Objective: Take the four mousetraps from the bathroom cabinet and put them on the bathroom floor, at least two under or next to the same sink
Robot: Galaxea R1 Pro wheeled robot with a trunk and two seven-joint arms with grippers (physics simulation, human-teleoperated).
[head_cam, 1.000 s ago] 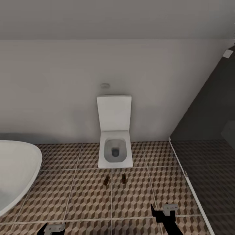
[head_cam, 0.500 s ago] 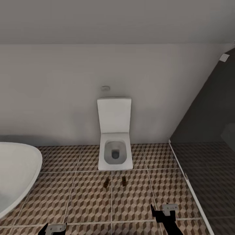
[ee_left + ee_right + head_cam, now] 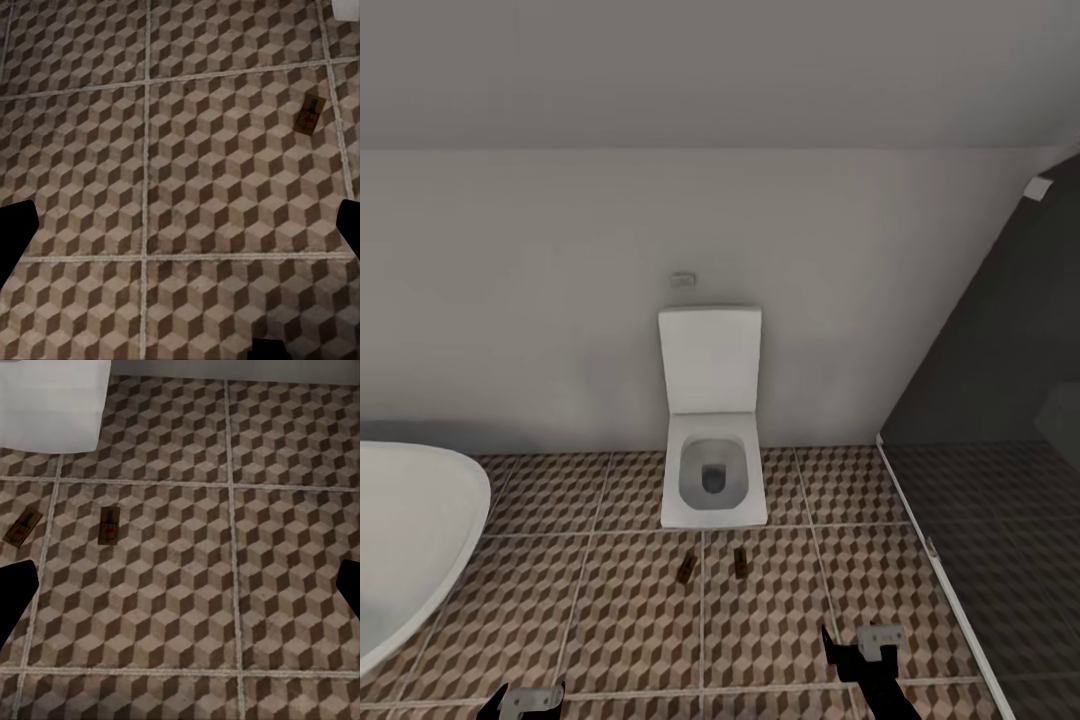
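Observation:
Two mousetraps lie flat on the bathroom floor just in front of the toilet, one angled and one straight. The right wrist view shows both, the straight mousetrap and the angled one. In the left wrist view a mousetrap lies near a grout line. My left gripper and right gripper hang well above the tiles, short of the traps. Both are open, left gripper and right gripper, with nothing between the fingers. The cabinet is out of view.
A white toilet with its lid up stands against the back wall. A large white rounded basin fills the left; sink or tub, I cannot tell. A dark glass partition with a white floor rail bounds the right.
The whole picture has slid down a little, so the camera has moved. The mousetraps stay where they lay and both grippers hold the same pose.

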